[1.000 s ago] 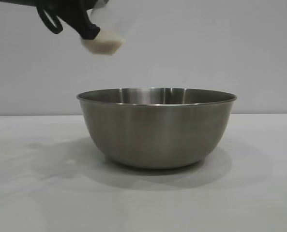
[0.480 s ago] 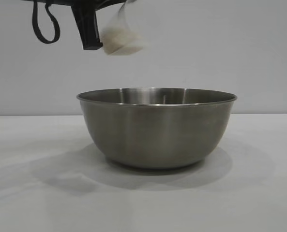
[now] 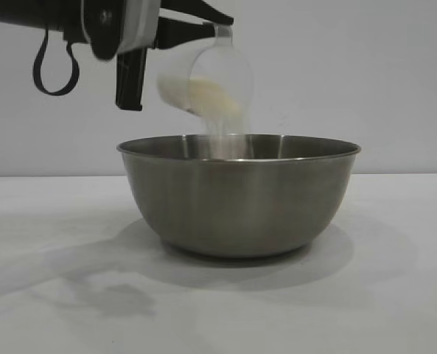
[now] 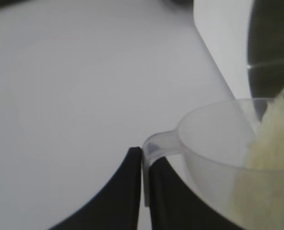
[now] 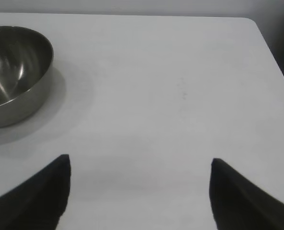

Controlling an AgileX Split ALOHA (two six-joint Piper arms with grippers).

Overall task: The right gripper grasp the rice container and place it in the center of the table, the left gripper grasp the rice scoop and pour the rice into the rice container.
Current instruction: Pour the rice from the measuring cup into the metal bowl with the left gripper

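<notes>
The rice container [image 3: 240, 199], a large steel bowl, stands on the white table [image 3: 49, 295]. Above its left half my left gripper [image 3: 219, 25] is shut on the handle of the rice scoop [image 3: 222, 74], a clear plastic cup tipped over on its side. Rice [image 3: 203, 96] lies against the scoop's lower wall, and a thin stream of it falls into the bowl. In the left wrist view the left gripper [image 4: 145, 158] pinches the flat handle [image 4: 157, 143], with rice [image 4: 271, 139] at the scoop's lip. My right gripper [image 5: 139, 163] hangs open over bare table, off to one side of the bowl [image 5: 12, 72].
A plain pale wall stands behind the table. In the right wrist view the table's [image 5: 180, 72] far corner and side edge [image 5: 264, 38] show. A black cable loop [image 3: 54, 70] hangs under the left arm.
My left gripper has carried the scoop to the right and lower, over the bowl, and tipped it. Rice now falls into the bowl. The bowl has not moved.
</notes>
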